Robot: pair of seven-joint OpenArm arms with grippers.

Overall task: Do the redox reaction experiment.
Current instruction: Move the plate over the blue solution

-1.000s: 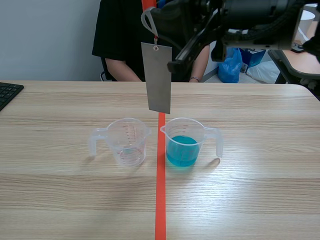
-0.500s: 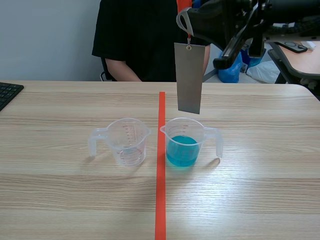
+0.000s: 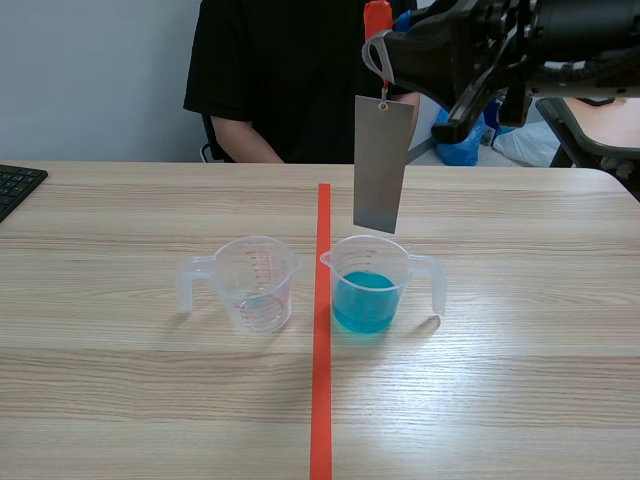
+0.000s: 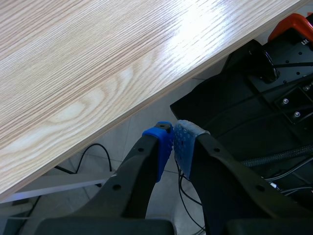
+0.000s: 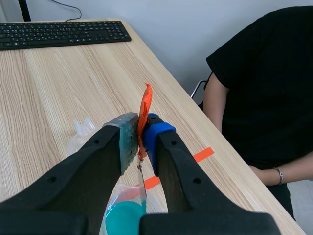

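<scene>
A grey metal plate hangs upright from an orange tab, its lower edge just above the clear cup of blue liquid. My right gripper, raised high, is shut on that tab. The right wrist view shows the tab pinched in the right gripper, with the blue cup below. An empty clear measuring cup stands left of the tape line. My left gripper is shut on nothing, off the table edge and over the floor.
A person in black sits across the table. A black keyboard lies at the far left edge. An orange-red tape line runs between the two cups. Black robot hardware sits beneath the table edge.
My right gripper carried the hanging plate rightward, from above the tape line to above the blue cup. The cups did not move.
</scene>
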